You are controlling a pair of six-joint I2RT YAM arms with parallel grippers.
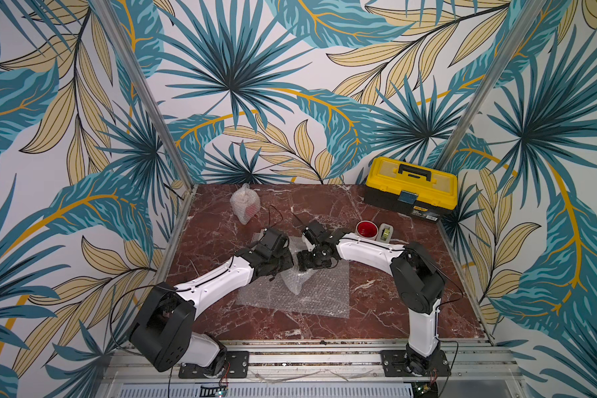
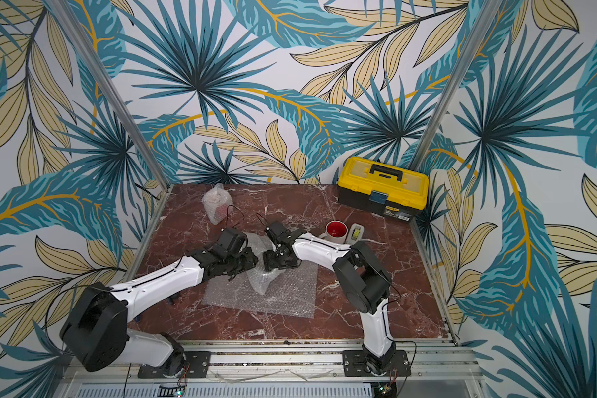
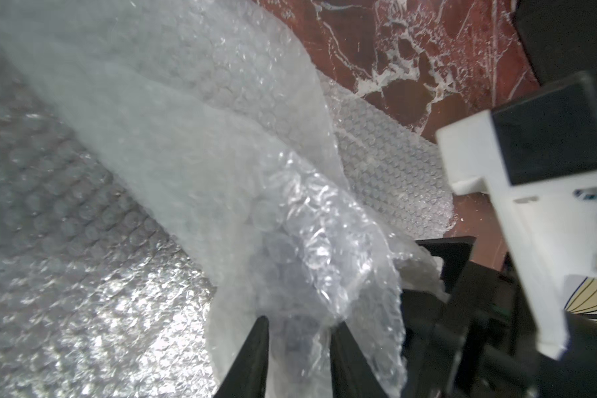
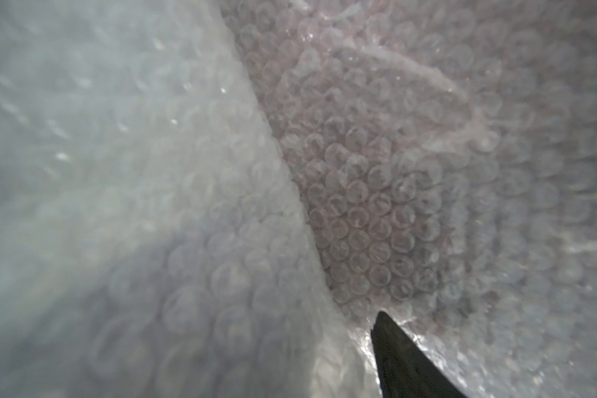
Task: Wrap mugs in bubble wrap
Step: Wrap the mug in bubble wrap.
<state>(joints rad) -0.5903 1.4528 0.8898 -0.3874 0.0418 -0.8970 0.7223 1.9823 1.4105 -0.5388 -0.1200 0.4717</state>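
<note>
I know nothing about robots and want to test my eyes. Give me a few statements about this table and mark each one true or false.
1. The yellow toolbox has its lid shut. True.
2. The white mug with the red inside lies on its side. False: it stands upright beside the tape dispenser.
3. The left gripper has bubble wrap bunched between its fingers. True.
4. The wrapped bundle sits next to the toolbox. False: it is at the far left corner of the table, across from the toolbox.
</note>
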